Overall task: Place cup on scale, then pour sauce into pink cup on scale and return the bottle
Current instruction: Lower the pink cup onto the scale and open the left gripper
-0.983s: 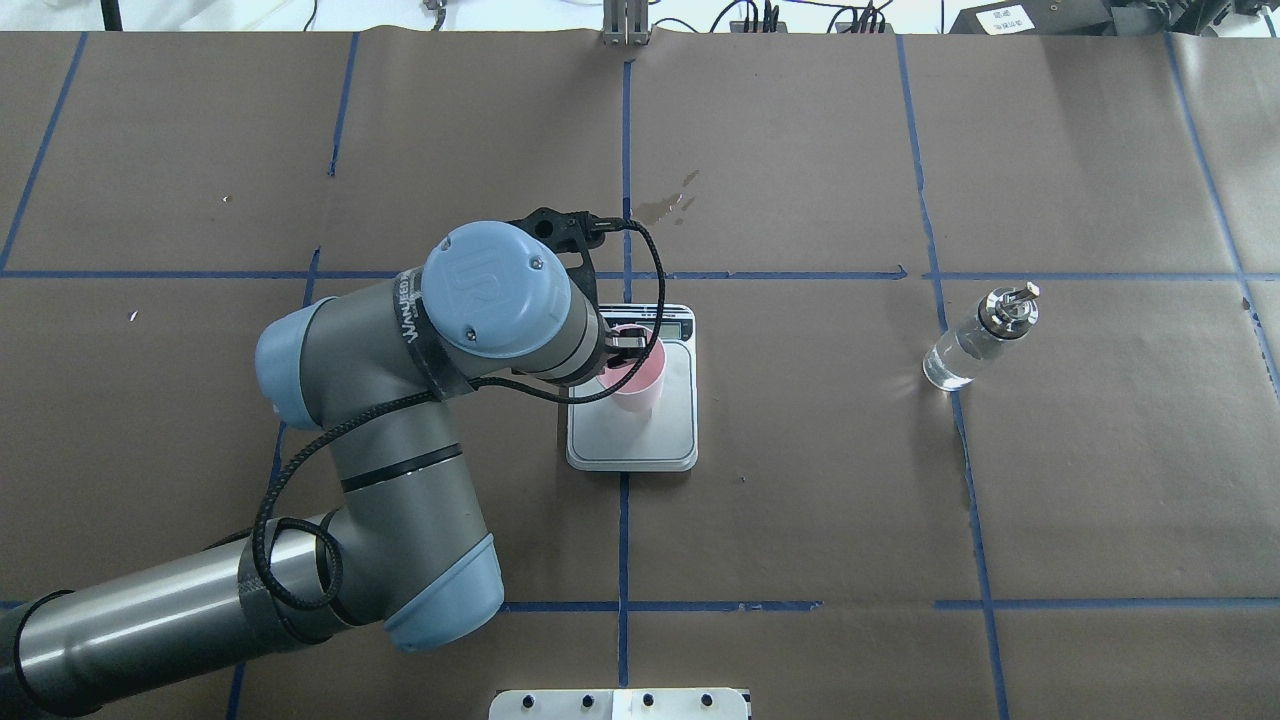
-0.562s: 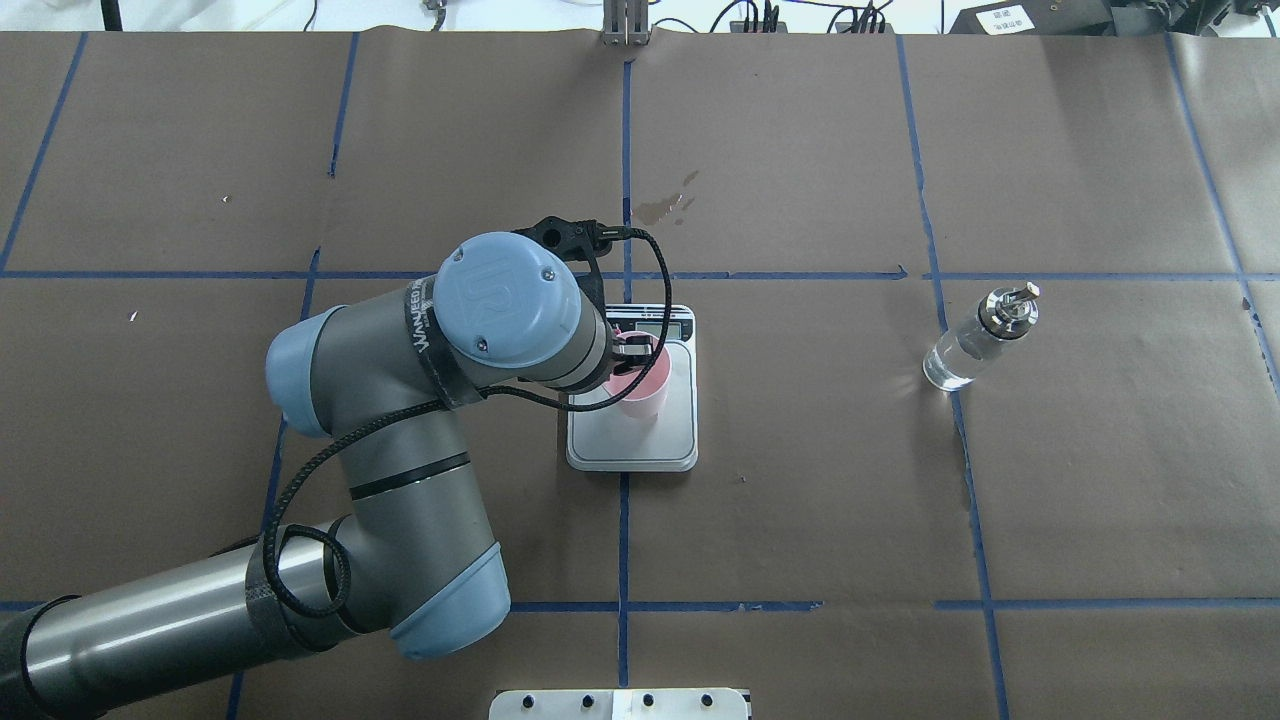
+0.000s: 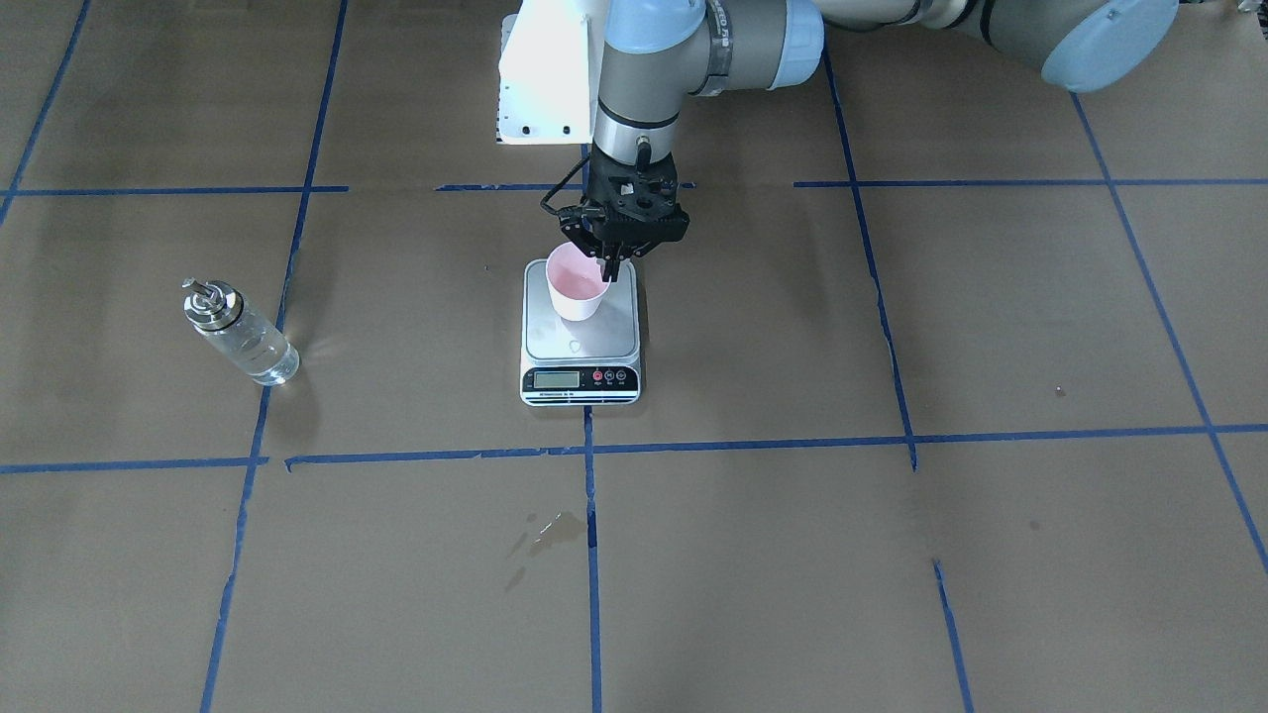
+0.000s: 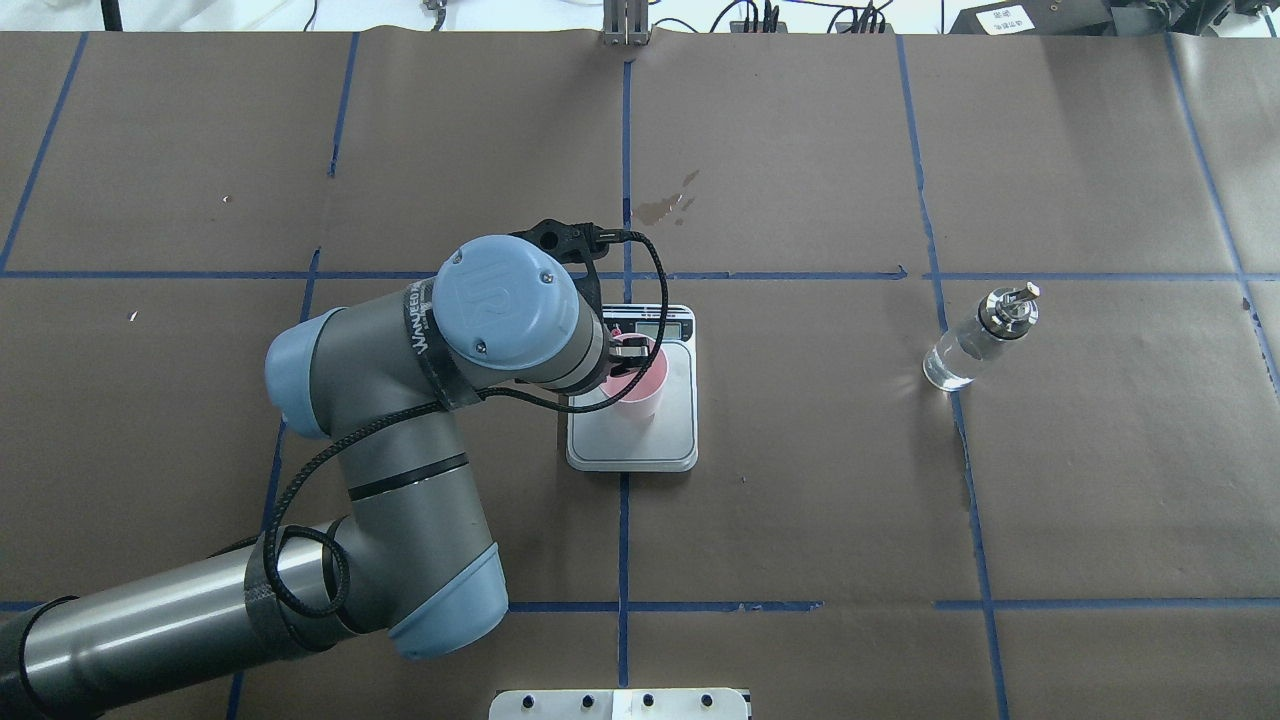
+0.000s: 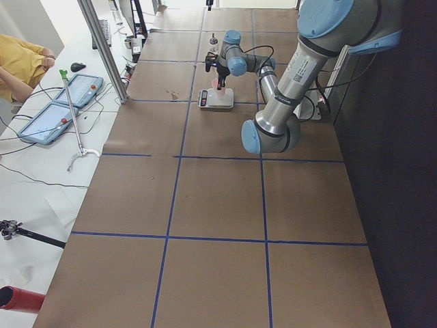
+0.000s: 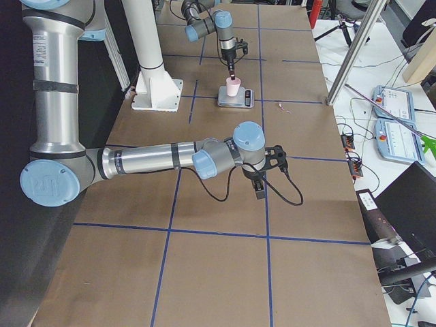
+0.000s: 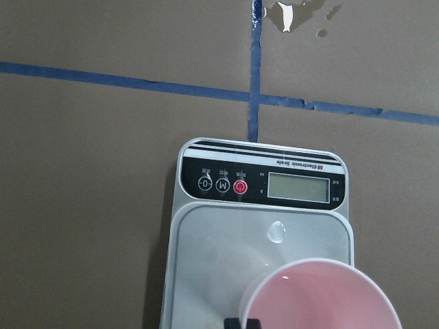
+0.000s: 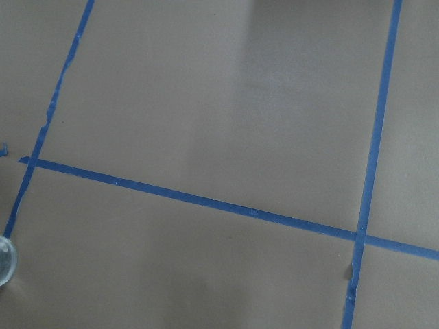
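The pale pink cup (image 4: 645, 385) stands on the silver scale (image 4: 670, 440) at the table's middle, toward the platform's middle. My left gripper (image 4: 628, 350) comes straight down on it, shut on the cup's rim (image 3: 578, 287) with one finger inside. In the left wrist view the cup (image 7: 322, 295) fills the bottom right, below the scale's display strip (image 7: 260, 185). The clear glass bottle (image 4: 975, 340) with its silver cap stands alone far to the right, holding clear liquid. My right gripper (image 6: 259, 187) shows only in the exterior right view, low over bare table; it is wide open.
A wet spill (image 4: 670, 205) marks the brown paper beyond the scale. Blue tape lines grid the table. The white robot base plate (image 4: 620, 703) is at the near edge. The bottle's base edge shows in the right wrist view (image 8: 3, 260).
The left arm shifted slightly right with the cup over the scale platform, then held almost still. The bottle has not moved.
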### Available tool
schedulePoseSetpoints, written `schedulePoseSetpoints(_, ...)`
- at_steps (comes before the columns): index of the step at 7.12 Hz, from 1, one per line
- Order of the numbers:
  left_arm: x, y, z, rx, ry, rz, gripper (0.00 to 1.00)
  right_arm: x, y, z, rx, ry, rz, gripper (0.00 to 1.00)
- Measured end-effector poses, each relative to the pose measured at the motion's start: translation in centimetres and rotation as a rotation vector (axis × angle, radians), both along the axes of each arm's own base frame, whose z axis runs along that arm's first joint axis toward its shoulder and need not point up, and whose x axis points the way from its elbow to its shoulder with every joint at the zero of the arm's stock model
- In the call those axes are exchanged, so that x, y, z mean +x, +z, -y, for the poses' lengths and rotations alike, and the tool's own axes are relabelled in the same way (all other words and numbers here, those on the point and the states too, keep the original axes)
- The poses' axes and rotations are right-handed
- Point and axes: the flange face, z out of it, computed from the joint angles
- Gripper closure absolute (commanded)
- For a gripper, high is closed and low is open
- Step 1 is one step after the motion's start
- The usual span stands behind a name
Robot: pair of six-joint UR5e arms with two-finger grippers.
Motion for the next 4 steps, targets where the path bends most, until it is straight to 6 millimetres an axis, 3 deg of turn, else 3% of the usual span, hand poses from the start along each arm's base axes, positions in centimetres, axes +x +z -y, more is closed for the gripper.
schedulePoseSetpoints(1, 0.07, 0.15, 0.04, -0.001, 0.000, 0.003, 0.69, 0.00, 0.01, -0.02, -0.001, 0.000, 0.000, 0.00)
schedulePoseSetpoints(4, -0.01, 0.31, 0.04, -0.001, 0.000, 0.005, 0.00, 0.01, -0.03, -0.07, -0.001, 0.001, 0.000, 0.00)
